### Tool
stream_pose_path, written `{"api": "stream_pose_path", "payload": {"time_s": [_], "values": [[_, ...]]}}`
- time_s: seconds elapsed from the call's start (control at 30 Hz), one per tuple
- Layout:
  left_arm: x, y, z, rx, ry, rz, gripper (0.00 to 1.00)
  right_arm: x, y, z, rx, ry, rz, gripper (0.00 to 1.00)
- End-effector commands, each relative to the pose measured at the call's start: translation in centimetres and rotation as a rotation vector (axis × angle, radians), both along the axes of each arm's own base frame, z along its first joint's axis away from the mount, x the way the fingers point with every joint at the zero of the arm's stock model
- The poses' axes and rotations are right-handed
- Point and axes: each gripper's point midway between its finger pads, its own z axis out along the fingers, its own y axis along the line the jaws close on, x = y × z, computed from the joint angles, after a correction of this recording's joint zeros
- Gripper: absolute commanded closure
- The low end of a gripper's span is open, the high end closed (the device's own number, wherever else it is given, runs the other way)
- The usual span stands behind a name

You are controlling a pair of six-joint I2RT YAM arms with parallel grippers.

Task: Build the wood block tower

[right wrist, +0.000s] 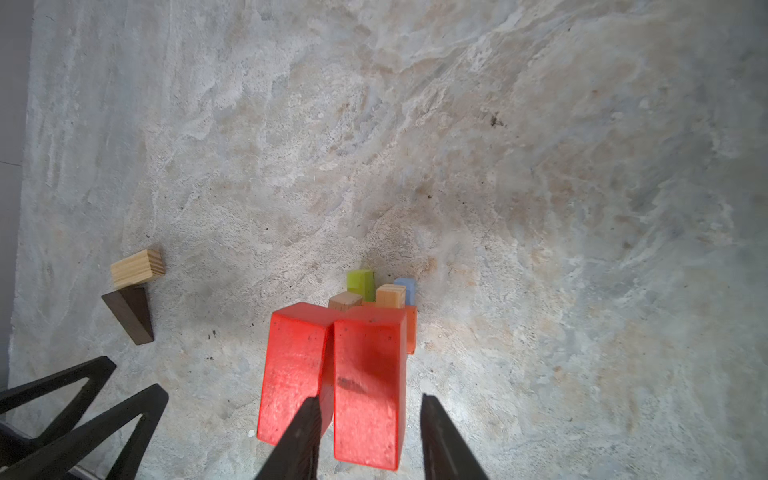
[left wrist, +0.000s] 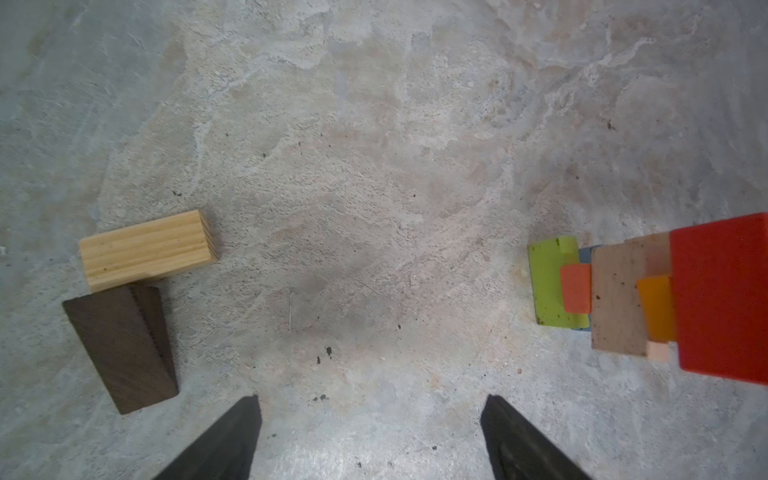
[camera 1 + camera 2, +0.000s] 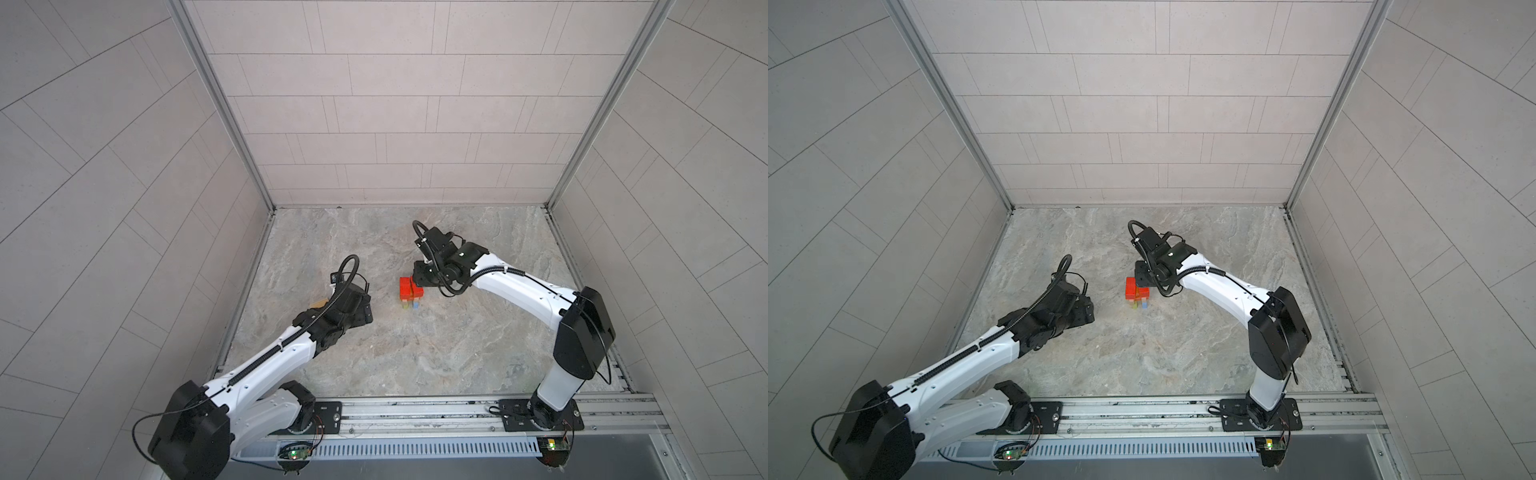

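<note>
**Two reds on top; tan and brown loose on the table**

We find the tower [image 3: 412, 293] standing near the middle of the marbled table [image 3: 415, 365], plain in both top views. Lowest, a lime green block [image 2: 548, 286] and a light blue block [image 1: 405, 287] lie on the table. Above them cross a tan bar [image 2: 617, 299] and an orange bar [image 2: 656, 307]. Two reds lie side by side on top.

The right gripper [image 1: 370, 397] is down at that top layer, jaws either side of one red block [image 1: 368, 374]. One finger lies over the seam with the other red block [image 1: 293, 374]; a strip of table shows between the second finger and the block. We read it as released, not clamped.

The left gripper [image 2: 372, 398] hangs over bare table, jaws spread wide, nothing between them.

Left of the tower and well apart from it, a tan block [image 2: 147, 249] and a dark brown block [image 2: 124, 349] lie flat, touching each other.
</note>
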Motion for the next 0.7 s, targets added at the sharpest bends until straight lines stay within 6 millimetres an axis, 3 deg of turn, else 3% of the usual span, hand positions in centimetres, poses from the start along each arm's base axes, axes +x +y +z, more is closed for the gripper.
{"api": "stream_pose_path", "payload": {"time_s": [0.0,0.2,0.33,0.43,0.67], "values": [[1.1,-1.1,2.6,-0.052,-0.057,-0.029,0.29,-0.2,-1.9,2.6,0.009,-0.050,-0.024,0.68],[1.8,-2.2,3.7,-0.081,-0.064,-0.051,0.67,-0.5,-4.1,2.9,0.020,-0.056,-0.026,0.93],[2.2,-2.8,3.7,-0.083,-0.034,-0.058,0.91,-0.8,-4.6,2.1,0.038,-0.037,-0.015,1.00],[2.3,-2.9,3.7,-0.066,-0.001,-0.060,0.96,-0.9,-4.6,1.3,0.059,-0.019,-0.003,1.00],[3.4,-5.3,3.7,-0.117,0.045,-0.107,1.00,-0.9,-3.2,-0.3,0.109,0.033,0.038,1.00]]}}
